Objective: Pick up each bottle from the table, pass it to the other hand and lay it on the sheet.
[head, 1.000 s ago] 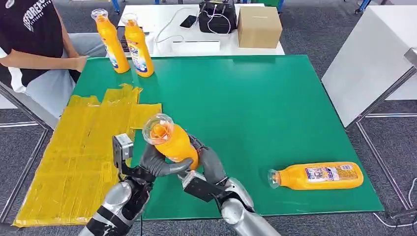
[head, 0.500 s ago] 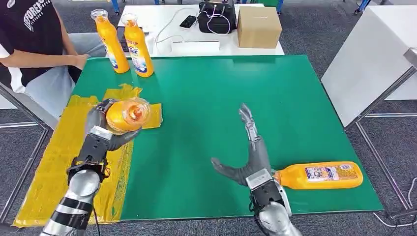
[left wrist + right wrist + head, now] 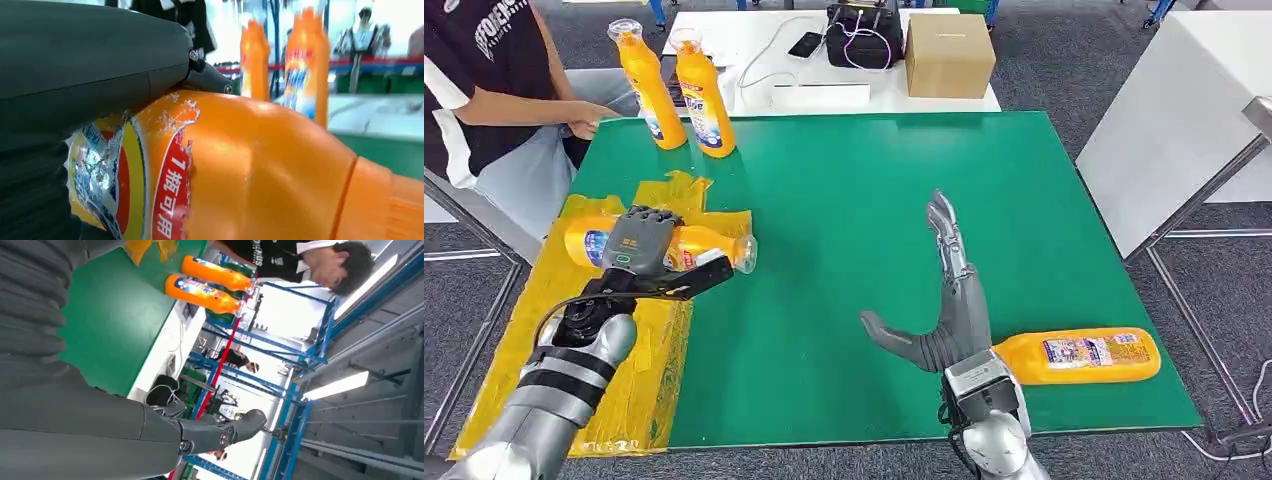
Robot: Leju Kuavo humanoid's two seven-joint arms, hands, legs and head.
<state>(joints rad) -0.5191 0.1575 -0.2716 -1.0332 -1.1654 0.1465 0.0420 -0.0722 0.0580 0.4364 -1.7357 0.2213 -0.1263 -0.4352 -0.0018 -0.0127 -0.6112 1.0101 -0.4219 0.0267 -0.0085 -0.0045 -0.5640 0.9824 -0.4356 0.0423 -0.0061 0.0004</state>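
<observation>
— Looking down from the head view, we find our left hand (image 3: 639, 243) wrapped over an orange bottle (image 3: 692, 246) that is on its side in the air above the yellow sheet (image 3: 594, 370), its clear cap pointing toward the middle of the green table (image 3: 854, 190). Do we have a real hold on it?

— We do; the fingers curl over the body, and in the left wrist view the thumb presses against the bottle's label right beside the lens.

— And our right hand (image 3: 944, 310)?

— It holds nothing. Its fingers are stretched out and apart, the thumb sticking sideways, above the green surface. Just beside its wrist a second bottle (image 3: 1074, 356) lies on its side near the table's front edge, cap toward the hand.

— What else do we see?

— Two more bottles (image 3: 676, 88) stand upright at the far left corner of the table, close together. A person (image 3: 484, 90) in a dark shirt sits beside them, one hand near the table's edge. Behind, on a white table (image 3: 754, 40), we see a cardboard box (image 3: 949, 54), a black bag (image 3: 864, 32) and a phone (image 3: 806, 43).
</observation>
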